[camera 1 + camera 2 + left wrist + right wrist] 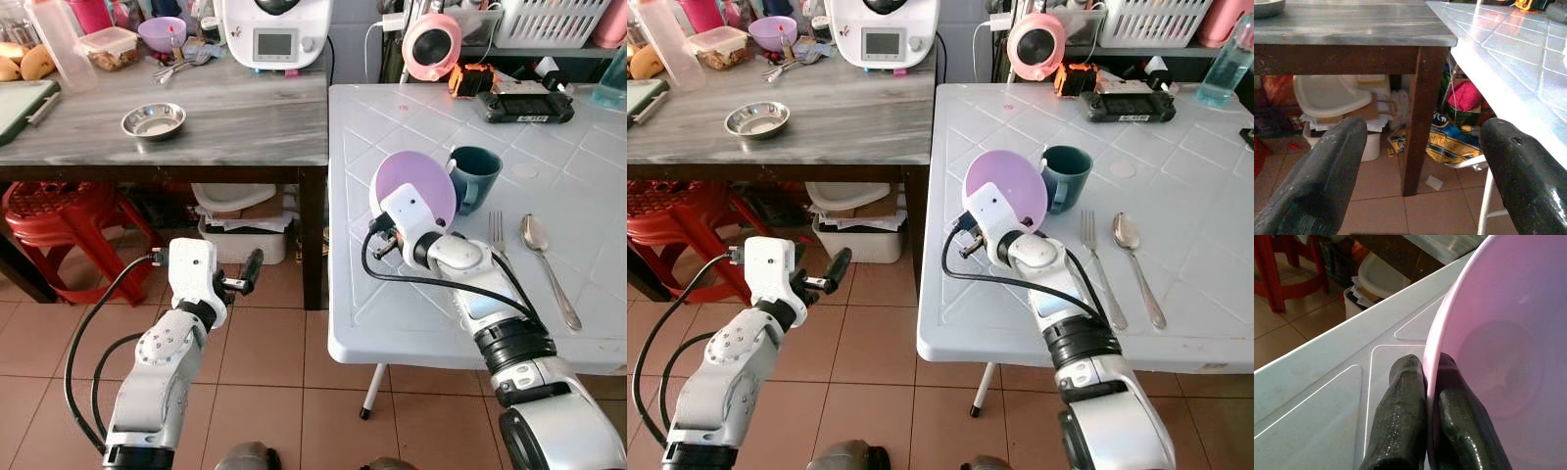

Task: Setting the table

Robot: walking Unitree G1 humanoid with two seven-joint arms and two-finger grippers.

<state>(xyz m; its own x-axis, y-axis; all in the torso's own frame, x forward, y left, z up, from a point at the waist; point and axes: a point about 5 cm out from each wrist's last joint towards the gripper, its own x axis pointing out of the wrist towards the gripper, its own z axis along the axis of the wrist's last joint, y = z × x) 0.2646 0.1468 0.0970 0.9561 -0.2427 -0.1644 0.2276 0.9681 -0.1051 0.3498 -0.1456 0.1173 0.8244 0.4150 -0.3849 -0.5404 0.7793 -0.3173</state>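
Black fingers of the left gripper (1420, 171) are gaping wide, holding nothing, beside the wooden table (196, 127); the right gripper (1425, 382) is pinching the tilted purple plate (416, 186) over the white table (411, 323), beside the teal mug (475, 176), fork (497, 235) and spoon (544, 259)

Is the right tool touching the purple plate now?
Touching. In the right wrist view, the right tool has one black finger on each side of the purple plate's rim, with no gap visible, so it pinches the rim.
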